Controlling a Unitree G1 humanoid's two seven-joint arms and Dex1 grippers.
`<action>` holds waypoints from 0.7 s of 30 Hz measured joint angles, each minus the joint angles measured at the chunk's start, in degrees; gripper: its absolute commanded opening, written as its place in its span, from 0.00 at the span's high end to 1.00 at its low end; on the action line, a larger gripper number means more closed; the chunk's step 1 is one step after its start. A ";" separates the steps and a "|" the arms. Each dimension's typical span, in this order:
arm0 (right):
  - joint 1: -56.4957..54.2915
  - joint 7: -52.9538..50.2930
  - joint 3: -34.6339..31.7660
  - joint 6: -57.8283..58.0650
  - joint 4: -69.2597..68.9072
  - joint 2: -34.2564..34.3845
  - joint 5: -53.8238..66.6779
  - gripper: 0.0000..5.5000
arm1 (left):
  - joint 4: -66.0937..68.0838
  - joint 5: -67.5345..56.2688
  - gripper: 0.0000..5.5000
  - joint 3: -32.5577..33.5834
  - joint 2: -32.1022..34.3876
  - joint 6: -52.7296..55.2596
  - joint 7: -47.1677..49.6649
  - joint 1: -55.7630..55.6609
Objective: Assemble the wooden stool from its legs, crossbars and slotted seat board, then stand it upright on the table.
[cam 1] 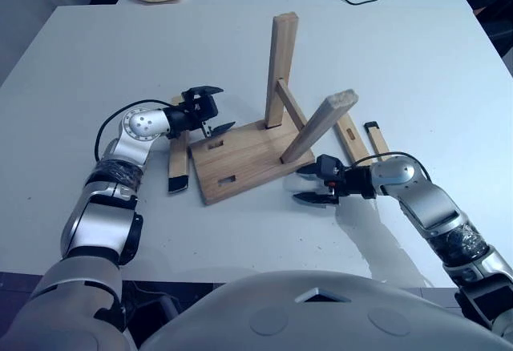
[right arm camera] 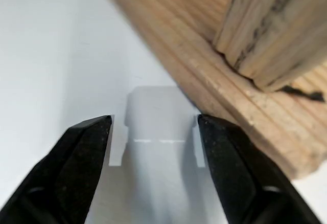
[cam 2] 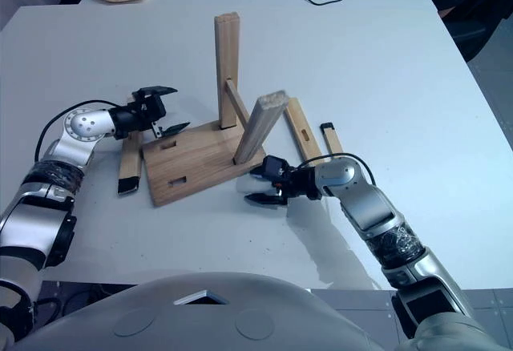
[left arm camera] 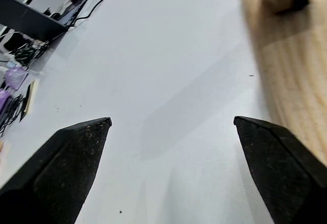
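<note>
The slotted seat board (cam 1: 232, 163) lay flat on the surface (cam 1: 96, 62) between both hands, carrying an upright leg (cam 1: 280, 62) and a leaning leg (cam 1: 321, 127). The right hand (cam 1: 303, 184) was spread just beside the board's corner. The left hand (cam 1: 220, 110), also spread, hovered at the opposite corner over a loose leg (cam 1: 176, 163).

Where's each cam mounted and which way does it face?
Left eye: head-mounted, facing forward and down at the table; both arms show.
Right eye: same head, same scene, offset.
Left wrist: on the left wrist, looking past the open left gripper at the seat board.
Right wrist: past the open right gripper at the board's edge and the tilted leg.
Shared: all see the seat board.
</note>
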 measured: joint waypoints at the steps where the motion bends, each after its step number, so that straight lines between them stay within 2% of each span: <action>1: -0.60 -0.55 -0.11 0.17 0.64 0.59 -0.49 0.43 | -1.71 -0.45 0.19 0.00 0.63 1.03 -0.76 0.84; 5: -4.59 -6.04 -2.59 0.46 5.92 3.60 -2.26 0.43 | -11.94 -3.57 0.19 -0.26 1.49 7.04 -4.89 7.40; 11: -7.64 -10.42 -6.15 0.31 11.20 4.76 -4.76 0.43 | -28.45 -6.47 0.19 -0.20 2.98 15.15 -6.13 17.04; 21: -5.09 -6.91 -5.69 0.73 7.01 3.39 -4.84 0.43 | -31.66 -7.17 0.19 2.37 2.23 20.81 -1.67 19.83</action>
